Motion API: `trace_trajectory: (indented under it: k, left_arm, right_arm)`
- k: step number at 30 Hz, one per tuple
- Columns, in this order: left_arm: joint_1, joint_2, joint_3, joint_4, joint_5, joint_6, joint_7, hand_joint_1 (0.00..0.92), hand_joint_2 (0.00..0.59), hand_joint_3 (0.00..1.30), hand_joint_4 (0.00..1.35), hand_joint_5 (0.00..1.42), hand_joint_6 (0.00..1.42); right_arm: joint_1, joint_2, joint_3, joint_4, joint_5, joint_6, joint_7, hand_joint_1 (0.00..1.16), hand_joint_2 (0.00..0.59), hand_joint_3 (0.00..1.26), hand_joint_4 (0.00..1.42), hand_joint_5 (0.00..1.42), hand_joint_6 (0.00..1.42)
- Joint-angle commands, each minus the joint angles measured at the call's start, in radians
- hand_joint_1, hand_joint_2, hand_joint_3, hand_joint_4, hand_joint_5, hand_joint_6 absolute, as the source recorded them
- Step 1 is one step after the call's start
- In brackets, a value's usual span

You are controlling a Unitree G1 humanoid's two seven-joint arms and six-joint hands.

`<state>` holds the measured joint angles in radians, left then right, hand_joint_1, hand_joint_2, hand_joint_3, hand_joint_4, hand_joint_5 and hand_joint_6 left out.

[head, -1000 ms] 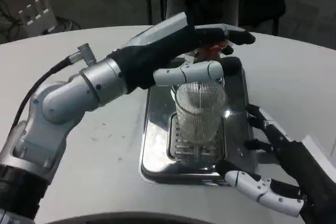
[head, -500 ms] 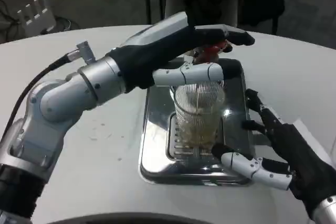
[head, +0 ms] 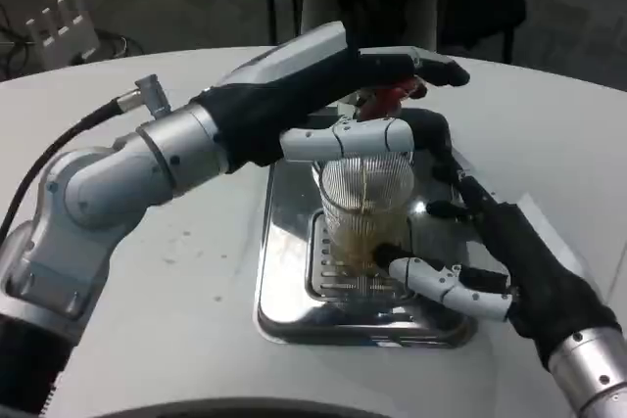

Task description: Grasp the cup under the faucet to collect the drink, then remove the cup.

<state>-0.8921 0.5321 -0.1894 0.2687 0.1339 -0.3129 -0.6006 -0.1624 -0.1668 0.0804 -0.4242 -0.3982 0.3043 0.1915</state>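
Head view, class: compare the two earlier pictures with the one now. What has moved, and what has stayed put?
The right hand has moved in from the near right toward the cup, its fingers open beside the base; contact is unclear. The amber drink in the cup has risen. The left hand stays over the red tap lever, and the cup still stands on the metal drip tray.

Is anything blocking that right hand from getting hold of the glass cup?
Nothing visible lies between the right hand and the cup; its fingers are spread beside the cup. The left hand sits above the cup.
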Motion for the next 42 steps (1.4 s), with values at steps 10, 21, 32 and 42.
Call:
trace_trajectory:
  k: [10, 21, 32, 42]
  left_arm:
    - [0.05, 0.038, -0.01, -0.012, 0.032, 0.044, -0.04, 0.0, 0.15, 0.26, 0.16, 0.2, 0.31]
    - [0.039, 0.042, -0.006, 0.006, 0.032, 0.035, -0.044, 0.0, 0.15, 0.26, 0.16, 0.2, 0.31]
    - [0.016, 0.042, -0.003, 0.037, 0.03, 0.018, -0.049, 0.0, 0.15, 0.26, 0.16, 0.2, 0.31]
    - [0.005, 0.046, -0.002, 0.065, 0.031, 0.002, -0.053, 0.0, 0.148, 0.26, 0.17, 0.2, 0.31]
  right_arm:
    - [-0.093, 0.009, 0.034, 0.13, 0.019, -0.047, -0.07, 0.71, 0.201, 0.05, 0.1, 0.21, 0.23]
    - [-0.185, 0.043, 0.056, 0.276, 0.032, -0.081, -0.132, 0.71, 0.2, 0.05, 0.1, 0.21, 0.23]
    - [-0.246, 0.066, 0.071, 0.377, 0.048, -0.135, -0.17, 0.72, 0.193, 0.05, 0.1, 0.21, 0.23]
    - [-0.259, 0.088, 0.085, 0.428, 0.04, -0.159, -0.211, 0.73, 0.191, 0.05, 0.1, 0.2, 0.23]
